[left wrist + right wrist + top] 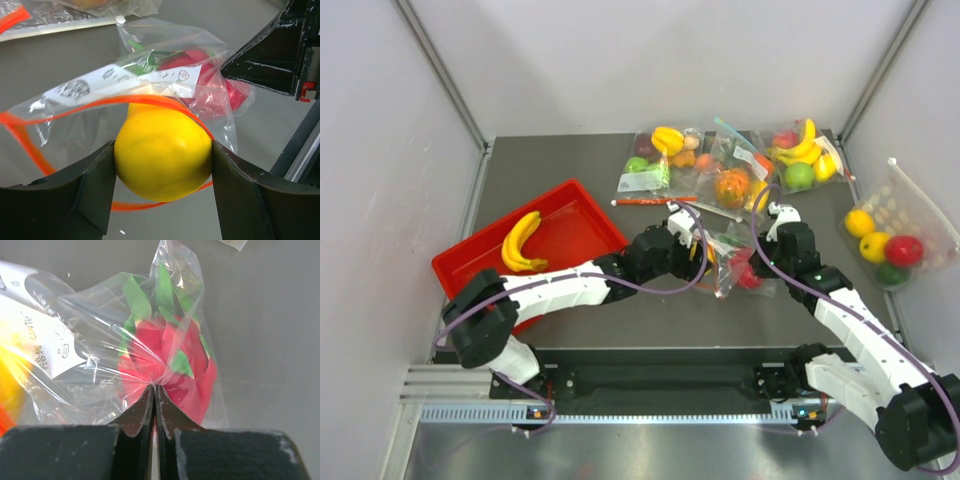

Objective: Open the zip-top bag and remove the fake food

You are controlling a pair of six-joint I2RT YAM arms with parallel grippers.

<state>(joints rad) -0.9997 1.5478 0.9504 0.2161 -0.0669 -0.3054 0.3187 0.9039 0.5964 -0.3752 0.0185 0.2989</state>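
On the matte grey counter (pixel 550 160), my left claw (pixel 162 170) clasps a smooth round yellow fruit (pixel 162 150) at the mouth of the crinkly clear bag (pixel 90 117); my right claw (pixel 154 401), pressed together, pinches its film. Pale walls (pixel 670 60) around.

Left arm (pixel 560 288) stretched low, reaching forward and to the right. Left gripper (pixel 162 150): fingers clamped on either side of yellow fruit (pixel 160 172). Right arm (pixel 850 322) bent, reaching forward and left. Right gripper (pixel 154 392): jaws pressed together, pinching film of bag (pixel 85 310). The two grippers sit near each other.
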